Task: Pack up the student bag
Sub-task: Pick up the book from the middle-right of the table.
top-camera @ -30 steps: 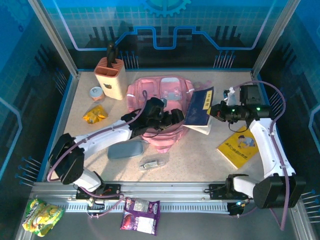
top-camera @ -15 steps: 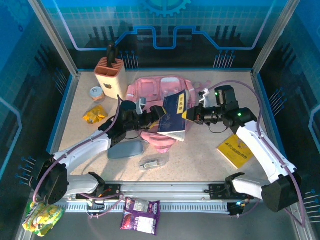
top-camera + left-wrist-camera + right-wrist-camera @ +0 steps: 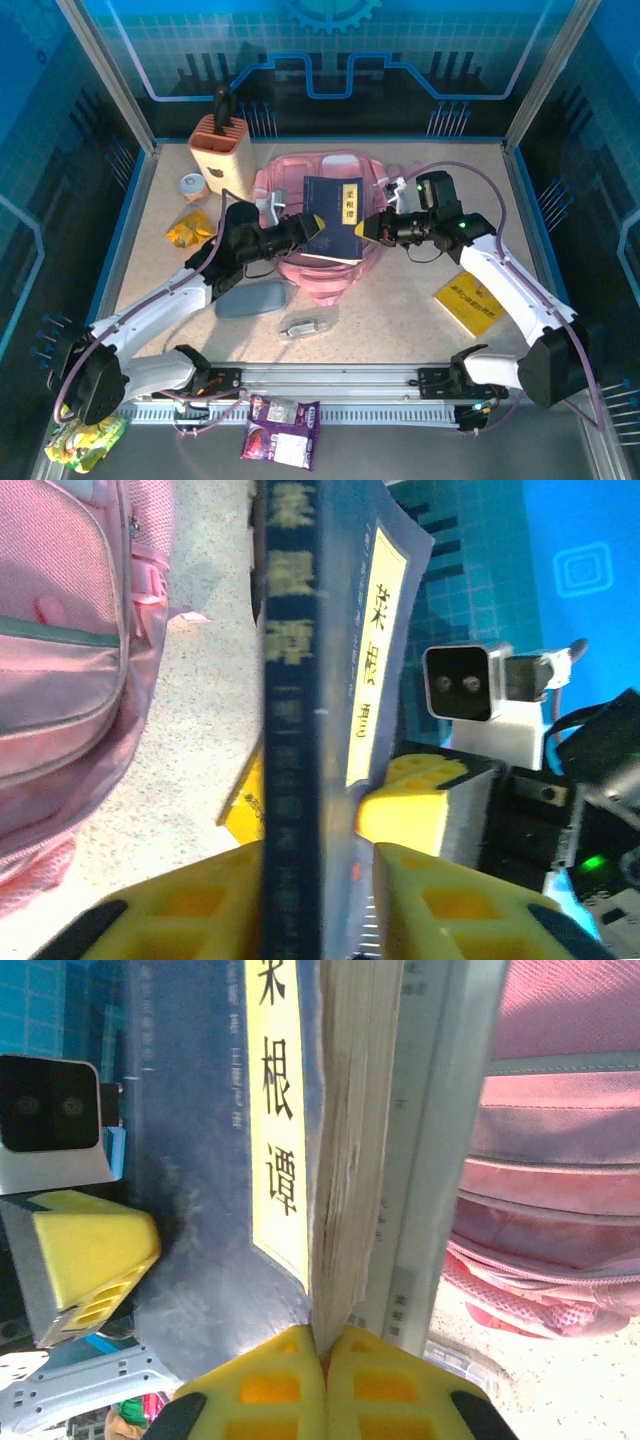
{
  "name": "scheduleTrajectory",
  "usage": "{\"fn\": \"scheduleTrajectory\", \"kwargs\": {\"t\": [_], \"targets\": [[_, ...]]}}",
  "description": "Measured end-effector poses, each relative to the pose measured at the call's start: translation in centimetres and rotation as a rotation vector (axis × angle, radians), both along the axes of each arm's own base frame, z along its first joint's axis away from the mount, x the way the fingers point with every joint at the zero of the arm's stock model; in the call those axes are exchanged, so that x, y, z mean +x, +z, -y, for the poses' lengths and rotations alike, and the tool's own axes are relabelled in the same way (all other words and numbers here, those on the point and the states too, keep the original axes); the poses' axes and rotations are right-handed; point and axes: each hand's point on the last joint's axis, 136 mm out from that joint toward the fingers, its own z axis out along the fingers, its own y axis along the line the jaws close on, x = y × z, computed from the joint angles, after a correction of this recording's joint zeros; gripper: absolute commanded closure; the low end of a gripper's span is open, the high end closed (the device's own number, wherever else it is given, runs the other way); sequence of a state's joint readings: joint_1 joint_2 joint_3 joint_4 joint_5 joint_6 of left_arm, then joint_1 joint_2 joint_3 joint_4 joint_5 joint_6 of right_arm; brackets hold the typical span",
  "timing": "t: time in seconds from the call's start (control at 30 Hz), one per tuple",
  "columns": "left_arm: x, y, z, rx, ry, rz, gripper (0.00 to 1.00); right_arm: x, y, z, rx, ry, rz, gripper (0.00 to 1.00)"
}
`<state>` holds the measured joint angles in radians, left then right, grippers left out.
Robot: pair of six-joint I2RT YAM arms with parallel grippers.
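**A:** Where is the bag?

**B:** The pink bag (image 3: 285, 190) lies flat on the table, between the two arms.

**A:** And the book?

**B:** The blue book (image 3: 332, 215) is above the bag, cover up. I can't tell whether it touches the fabric.

**A:** Who has it?

**B:** Both. The left gripper (image 3: 308, 228), at the bag's left, clamps its yellow fingers (image 3: 190, 910) on either side of the spine. The right gripper (image 3: 368, 228), from the bag's right, is pinched tight on the page edge.

**A:** Anything nearby?

**B:** A grey case (image 3: 250, 298) just beside the bag's near left corner, and a yellow booklet (image 3: 470, 300) well apart to its right.
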<state>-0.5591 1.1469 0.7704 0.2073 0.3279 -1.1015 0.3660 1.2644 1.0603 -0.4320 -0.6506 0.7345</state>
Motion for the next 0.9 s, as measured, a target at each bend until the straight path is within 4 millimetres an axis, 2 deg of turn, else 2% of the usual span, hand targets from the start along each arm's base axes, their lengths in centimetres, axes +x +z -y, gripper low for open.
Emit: {"fn": "scheduleTrajectory", "kwargs": {"t": [0.07, 0.13, 0.23, 0.33, 0.37, 0.5, 0.63, 0.8, 0.9], "targets": [[-0.1, -0.1, -0.3, 0.006, 0.009, 0.005, 0.92, 0.0, -0.1, -0.1, 0.001, 0.011, 0.002, 0.84], [-0.3, -0.7, -0.5, 0.018, 0.020, -0.003, 0.99, 0.0, -0.1, -0.2, 0.000, 0.023, 0.015, 0.67], [-0.6, -1.1, -1.0, 0.034, 0.038, -0.002, 1.00, -0.1, -0.4, -0.1, -0.006, 0.032, 0.023, 0.37], [-0.6, -0.9, -1.5, 0.043, 0.062, 0.009, 1.00, -0.2, -0.9, 0.4, -0.012, 0.027, 0.016, 0.16], [-0.6, -0.7, -1.6, 0.043, 0.065, 0.017, 1.00, -0.2, -1.1, 0.7, -0.010, 0.024, 0.017, 0.12], [-0.8, -0.2, -1.4, 0.042, 0.080, 0.036, 1.00, -0.3, -1.5, 1.5, 0.010, 0.017, -0.024, 0.04], [-1.3, 0.3, -0.1, 0.046, 0.067, 0.055, 1.00, -1.1, -0.7, 0.7, 0.087, 0.076, -0.034, 0.01], [-0.8, 2.0, 2.7, 0.014, 0.035, 0.106, 1.00, -1.9, 0.1, 0.0, 0.154, 0.119, -0.053, 0.01], [-0.3, 2.5, 3.8, 0.002, 0.031, 0.129, 1.00, -2.2, 0.5, 0.0, 0.179, 0.140, -0.063, 0.06]]}}
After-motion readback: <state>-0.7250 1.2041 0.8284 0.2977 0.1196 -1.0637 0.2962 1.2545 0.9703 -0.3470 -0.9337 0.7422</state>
